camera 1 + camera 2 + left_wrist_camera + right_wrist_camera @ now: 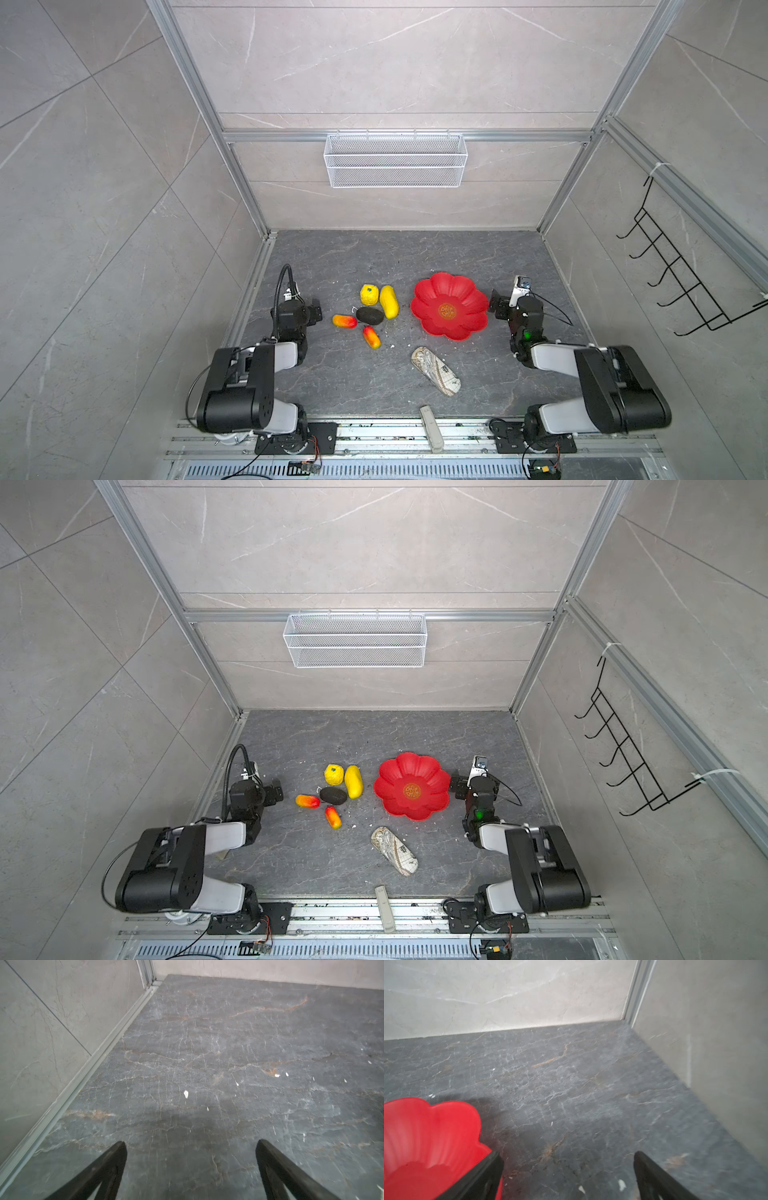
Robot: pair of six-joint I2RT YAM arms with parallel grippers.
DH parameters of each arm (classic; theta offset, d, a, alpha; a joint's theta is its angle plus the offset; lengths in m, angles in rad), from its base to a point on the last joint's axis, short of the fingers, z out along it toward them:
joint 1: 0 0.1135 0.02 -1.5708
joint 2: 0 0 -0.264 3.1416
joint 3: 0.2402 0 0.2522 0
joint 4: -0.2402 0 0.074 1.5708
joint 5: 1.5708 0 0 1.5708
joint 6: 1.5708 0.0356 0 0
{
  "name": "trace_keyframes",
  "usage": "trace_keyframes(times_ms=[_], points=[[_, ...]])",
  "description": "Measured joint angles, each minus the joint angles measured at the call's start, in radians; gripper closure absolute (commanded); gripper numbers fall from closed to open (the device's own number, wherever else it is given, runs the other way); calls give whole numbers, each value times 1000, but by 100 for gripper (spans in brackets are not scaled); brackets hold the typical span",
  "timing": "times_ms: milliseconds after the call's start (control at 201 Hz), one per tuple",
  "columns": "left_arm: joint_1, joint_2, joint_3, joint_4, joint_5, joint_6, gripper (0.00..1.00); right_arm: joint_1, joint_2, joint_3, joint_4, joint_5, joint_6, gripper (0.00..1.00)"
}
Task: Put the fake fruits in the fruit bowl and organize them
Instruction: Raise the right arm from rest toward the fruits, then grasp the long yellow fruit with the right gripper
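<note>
Right claw [566,1154] spread; fruit bowl [431,1126] just beside, maybe touching. Left claw [191,1141] spread.

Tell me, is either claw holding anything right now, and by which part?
Nothing is held. The left claw and the right claw both stand open and empty.

patterned case [435,371]: lying flat | mesh basket [395,160]: hung, rear | hook rack [681,259]: hung, side
</note>
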State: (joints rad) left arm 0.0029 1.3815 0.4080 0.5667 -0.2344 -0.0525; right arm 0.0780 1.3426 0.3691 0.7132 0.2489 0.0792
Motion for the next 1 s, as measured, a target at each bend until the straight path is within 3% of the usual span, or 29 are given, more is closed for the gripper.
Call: trace_keyframes(times_ms=[105, 179, 304, 433, 583, 697, 822, 996], points=[[-43, -156, 155, -250, -30, -36, 0, 14, -197, 122, -196, -5, 13, 0], [-79, -246, 291, -415, -34, -64, 0, 24, -229, 343, -383, -76, 46, 0], [-101, -308, 547, -721, 28, -72, 0, 93, -41, 861, -724, -231, 68, 0], [-100, -310, 778, -1046, 123, -50, 0, 289, 175, 1174, -996, -269, 51, 0], [-101, -338, 955, -1328, 265, 3, 0, 508, 363, 1255, -1203, -270, 45, 0], [-101, -390, 987, -1440, 333, 32, 0, 639, 494, 1279, -1302, -244, 58, 0], [-101, -431, 987, -1527, 352, 37, 0, 708, 614, 1334, -1353, -202, 83, 3], [-101, -444, 986, -1577, 345, 49, 0, 721, 716, 1376, -1377, -166, 116, 11]])
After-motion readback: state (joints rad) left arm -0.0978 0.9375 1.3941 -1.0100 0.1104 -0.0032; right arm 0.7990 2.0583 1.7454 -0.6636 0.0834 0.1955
